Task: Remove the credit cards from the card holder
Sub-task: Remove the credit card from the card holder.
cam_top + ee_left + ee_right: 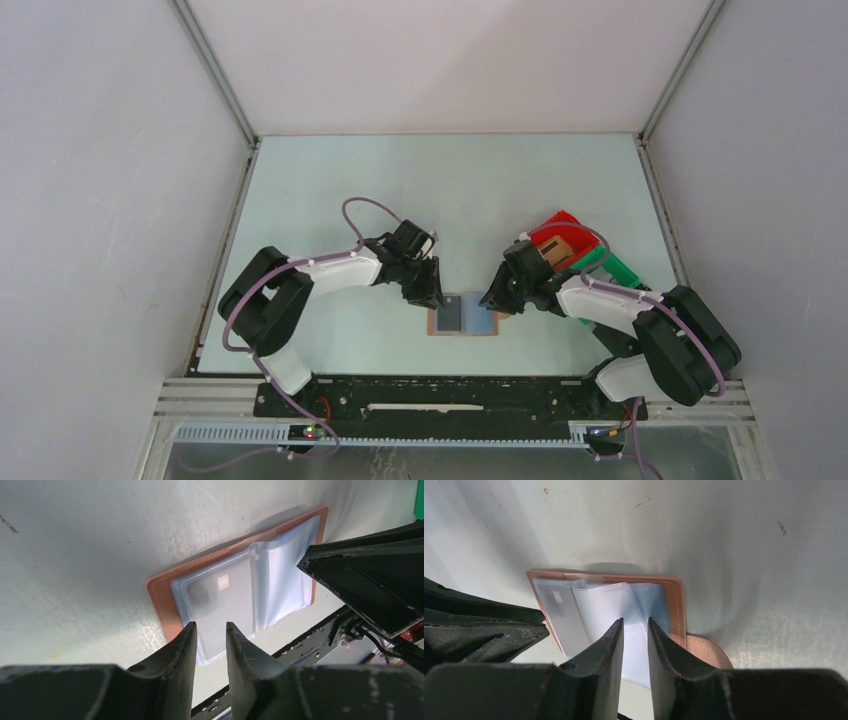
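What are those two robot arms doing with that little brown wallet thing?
They are trying to get the cards out of it. The card holder lies open on the table. The left gripper hangs over the clear pocket with a card inside, and the right gripper hangs over the pockets on the other side. Both have their fingers a little apart, and neither holds anything yet. No card is out so far.
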